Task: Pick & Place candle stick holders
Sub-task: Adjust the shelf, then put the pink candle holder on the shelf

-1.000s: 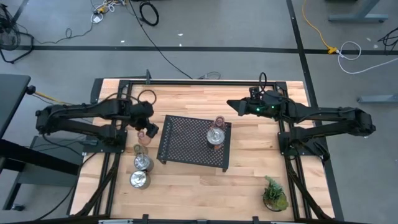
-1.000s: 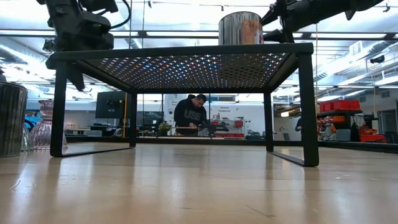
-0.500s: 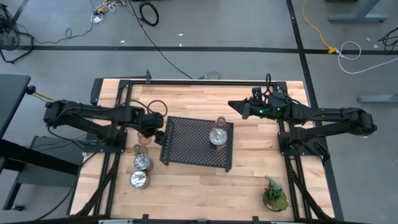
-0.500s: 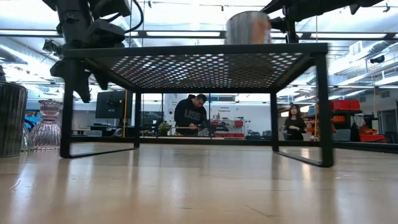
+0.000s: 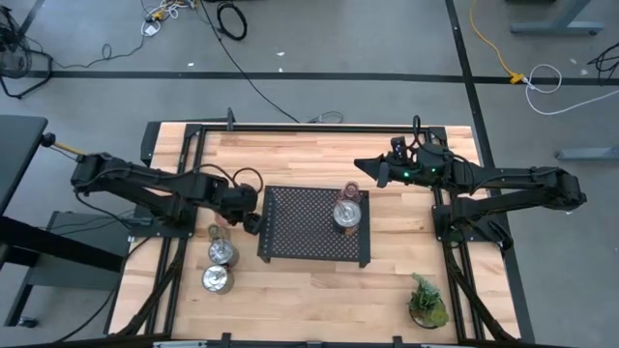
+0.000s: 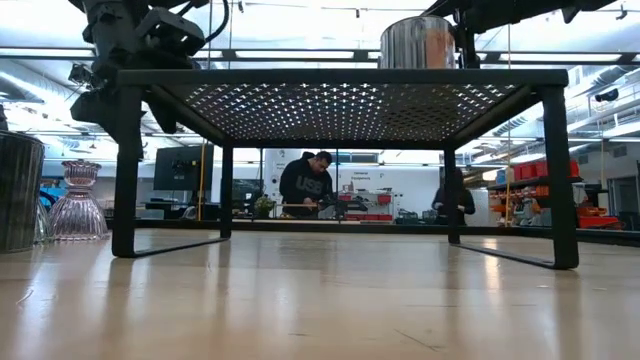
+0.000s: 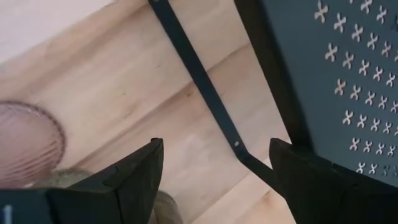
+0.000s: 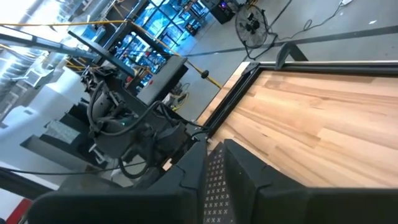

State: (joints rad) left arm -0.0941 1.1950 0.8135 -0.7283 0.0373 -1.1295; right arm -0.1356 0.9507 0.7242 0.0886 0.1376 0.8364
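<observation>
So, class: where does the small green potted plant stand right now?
In the high view, the potted plant stands alone near the table's front right corner, apart from the black perforated tray.
</observation>
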